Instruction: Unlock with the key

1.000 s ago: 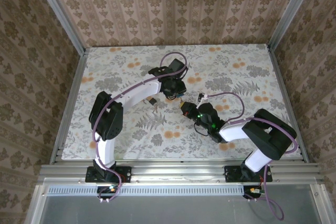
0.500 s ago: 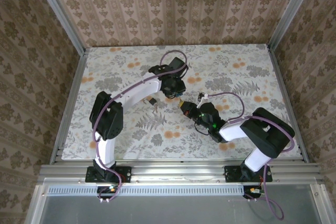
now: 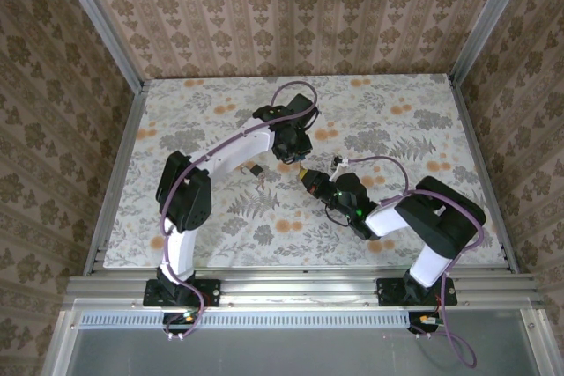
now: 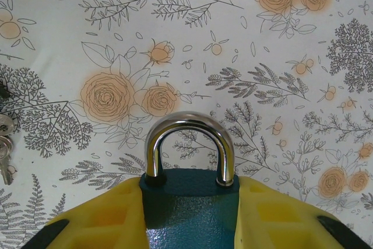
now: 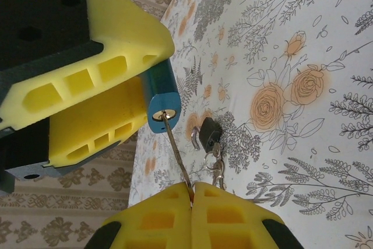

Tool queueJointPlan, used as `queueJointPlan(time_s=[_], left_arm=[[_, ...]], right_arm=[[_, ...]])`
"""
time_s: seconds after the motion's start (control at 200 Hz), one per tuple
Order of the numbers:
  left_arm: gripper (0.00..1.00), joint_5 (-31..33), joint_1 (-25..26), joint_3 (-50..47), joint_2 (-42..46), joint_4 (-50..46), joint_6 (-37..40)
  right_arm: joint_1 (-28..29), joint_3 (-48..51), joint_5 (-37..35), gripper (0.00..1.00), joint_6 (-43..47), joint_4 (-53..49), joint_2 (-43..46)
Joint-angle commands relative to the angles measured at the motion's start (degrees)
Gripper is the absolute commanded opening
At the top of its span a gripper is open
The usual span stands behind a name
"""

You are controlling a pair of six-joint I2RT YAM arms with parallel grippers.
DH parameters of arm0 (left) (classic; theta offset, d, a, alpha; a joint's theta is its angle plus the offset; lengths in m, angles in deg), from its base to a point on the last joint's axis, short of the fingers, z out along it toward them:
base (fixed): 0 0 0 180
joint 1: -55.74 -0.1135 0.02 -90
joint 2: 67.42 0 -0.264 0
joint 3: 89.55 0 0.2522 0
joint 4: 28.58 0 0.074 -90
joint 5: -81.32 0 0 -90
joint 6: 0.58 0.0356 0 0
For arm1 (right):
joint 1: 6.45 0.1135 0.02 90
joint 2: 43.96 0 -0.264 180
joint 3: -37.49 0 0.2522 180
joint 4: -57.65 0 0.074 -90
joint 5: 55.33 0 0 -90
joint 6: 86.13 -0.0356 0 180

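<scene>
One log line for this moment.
left tool: shut on padlock | right tool: shut on key | key tip at keyhole | shackle closed | spare keys on table

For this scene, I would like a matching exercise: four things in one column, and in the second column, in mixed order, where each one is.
1 padlock
2 key
3 spare keys
4 shackle

A lying on the table
B in the right claw, tip at the keyhole
C in the left claw
D closed, both legs in the padlock

Pairs: 1-C, 2-B, 3-A, 4-D
</scene>
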Motion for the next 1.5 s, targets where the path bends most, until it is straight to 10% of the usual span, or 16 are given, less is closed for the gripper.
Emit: queueJointPlan(time_s=[0.0,1.49], left_arm=[[0.18,-4.7,2.2,-0.7,-0.7,-5.6,0.8],[0.18,-2.5,-3.0,-4.7,5.1,-1.2,-2.3]], right_arm=[[-1.2,-1.4,-3.1,0.00,3.2,0.4,1.8],[5.3,1.4,-6.8,0.00,2.8,-1.8,2.3]])
